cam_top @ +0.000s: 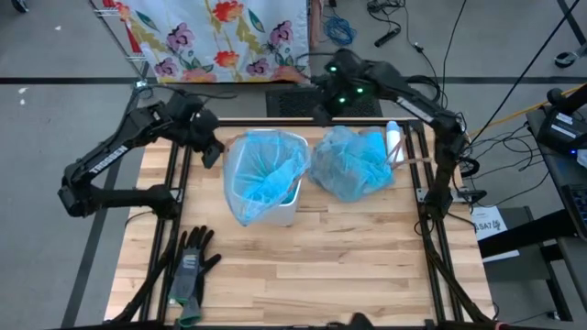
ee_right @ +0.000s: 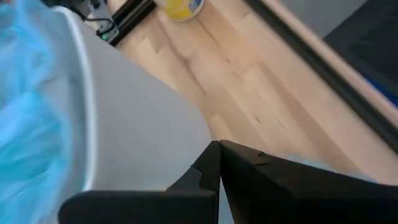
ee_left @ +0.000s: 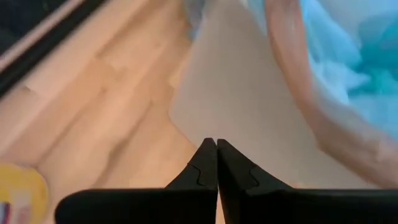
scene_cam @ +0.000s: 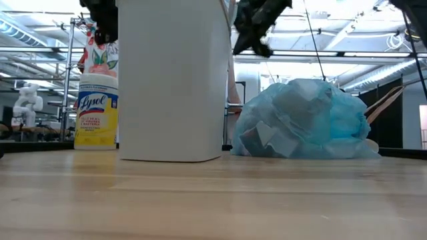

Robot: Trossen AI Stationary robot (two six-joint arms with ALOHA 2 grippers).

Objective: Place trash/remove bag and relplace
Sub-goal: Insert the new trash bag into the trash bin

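High view, left hand [cam_top: 213,151] closed, beside bin [cam_top: 275,206]

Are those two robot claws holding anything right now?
No. The left claw and the right claw are both shut on nothing, hanging near the white bin.

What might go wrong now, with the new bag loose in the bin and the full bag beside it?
1. The new bag hangs unevenly over the bin rim, so it may slip inside when trash drops in.
2. Both grippers, left and right, are shut close to the bin wall; a sideways move could tip the bin.
3. The full bag lies against the bin, and its drawn-together top may loosen and spill scraps if it is nudged.
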